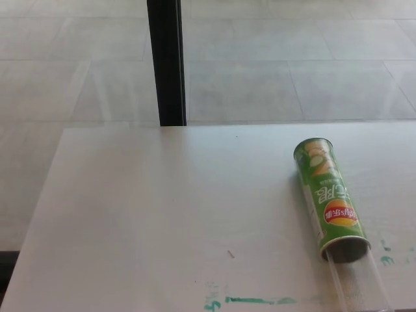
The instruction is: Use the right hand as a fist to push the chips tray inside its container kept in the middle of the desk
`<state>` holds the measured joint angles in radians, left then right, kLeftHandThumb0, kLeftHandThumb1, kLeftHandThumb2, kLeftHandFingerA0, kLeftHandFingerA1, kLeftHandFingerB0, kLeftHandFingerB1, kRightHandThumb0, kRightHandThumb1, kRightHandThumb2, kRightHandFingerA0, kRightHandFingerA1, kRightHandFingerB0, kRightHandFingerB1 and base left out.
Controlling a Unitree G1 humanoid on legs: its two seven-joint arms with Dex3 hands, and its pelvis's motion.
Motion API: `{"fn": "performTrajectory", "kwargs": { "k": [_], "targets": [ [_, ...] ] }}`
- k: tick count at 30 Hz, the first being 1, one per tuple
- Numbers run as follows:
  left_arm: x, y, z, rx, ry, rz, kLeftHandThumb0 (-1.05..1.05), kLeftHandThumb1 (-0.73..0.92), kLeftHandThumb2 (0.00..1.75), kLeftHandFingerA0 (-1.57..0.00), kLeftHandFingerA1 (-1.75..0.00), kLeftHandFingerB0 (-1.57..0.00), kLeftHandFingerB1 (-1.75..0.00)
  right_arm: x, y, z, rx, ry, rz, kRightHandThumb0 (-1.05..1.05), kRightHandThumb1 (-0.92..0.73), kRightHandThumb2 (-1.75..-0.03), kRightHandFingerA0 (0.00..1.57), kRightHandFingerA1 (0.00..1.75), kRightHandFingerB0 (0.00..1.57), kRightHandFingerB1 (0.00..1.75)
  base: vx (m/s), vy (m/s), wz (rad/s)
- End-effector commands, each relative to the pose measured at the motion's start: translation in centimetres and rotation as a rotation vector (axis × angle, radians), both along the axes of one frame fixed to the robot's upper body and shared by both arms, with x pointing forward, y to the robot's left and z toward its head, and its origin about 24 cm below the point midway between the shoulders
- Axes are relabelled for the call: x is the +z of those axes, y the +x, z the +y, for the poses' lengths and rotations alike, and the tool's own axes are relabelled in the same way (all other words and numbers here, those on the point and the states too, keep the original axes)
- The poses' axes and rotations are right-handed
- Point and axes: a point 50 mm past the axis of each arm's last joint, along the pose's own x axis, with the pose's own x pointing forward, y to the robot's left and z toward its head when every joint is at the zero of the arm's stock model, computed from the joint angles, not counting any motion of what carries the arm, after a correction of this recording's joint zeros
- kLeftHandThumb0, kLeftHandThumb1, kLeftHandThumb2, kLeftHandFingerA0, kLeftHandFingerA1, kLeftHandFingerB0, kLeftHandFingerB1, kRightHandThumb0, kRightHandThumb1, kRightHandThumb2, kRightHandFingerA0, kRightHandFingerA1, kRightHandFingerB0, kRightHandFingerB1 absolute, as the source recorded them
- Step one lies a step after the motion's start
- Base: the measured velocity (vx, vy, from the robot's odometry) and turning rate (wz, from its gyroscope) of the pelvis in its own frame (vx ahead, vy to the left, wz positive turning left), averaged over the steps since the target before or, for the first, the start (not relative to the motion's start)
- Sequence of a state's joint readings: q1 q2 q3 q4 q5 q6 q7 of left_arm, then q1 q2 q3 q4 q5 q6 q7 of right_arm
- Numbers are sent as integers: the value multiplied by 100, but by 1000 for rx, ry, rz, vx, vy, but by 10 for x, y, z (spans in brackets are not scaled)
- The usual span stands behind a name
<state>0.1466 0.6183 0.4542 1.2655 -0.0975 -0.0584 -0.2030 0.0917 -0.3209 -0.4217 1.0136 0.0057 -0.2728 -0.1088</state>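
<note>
Green, the chips can [327, 198] lies on its side at the right of the white tabletop [162, 214], its open mouth toward the near edge. A clear tray [354, 286] sticks out of that mouth. Neither robot hand is in view, so their state cannot be told.

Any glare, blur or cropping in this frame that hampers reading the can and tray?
Head view: soft, even light, slight overall blur; green can readable, clear tray faint against the white desk and cropped at the bottom edge.
</note>
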Motion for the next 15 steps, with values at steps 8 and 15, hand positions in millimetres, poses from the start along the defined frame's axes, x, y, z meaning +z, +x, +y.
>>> {"fn": "performTrajectory", "kwargs": {
  "k": [8,15],
  "targets": [
    [11,0,9,23,-18,-76,-74,69,78,-47,-56,-38,-47,67,27,-41,-181,-156,-443,-58,-77,-64,72,65,49,40,0,0,0],
    [10,-1,9,35,-21,-86,-69,82,64,-52,-54,-43,-43,121,46,-36,-154,-251,-716,-59,-76,-63,72,58,50,38,0,0,0]
  ]
}}
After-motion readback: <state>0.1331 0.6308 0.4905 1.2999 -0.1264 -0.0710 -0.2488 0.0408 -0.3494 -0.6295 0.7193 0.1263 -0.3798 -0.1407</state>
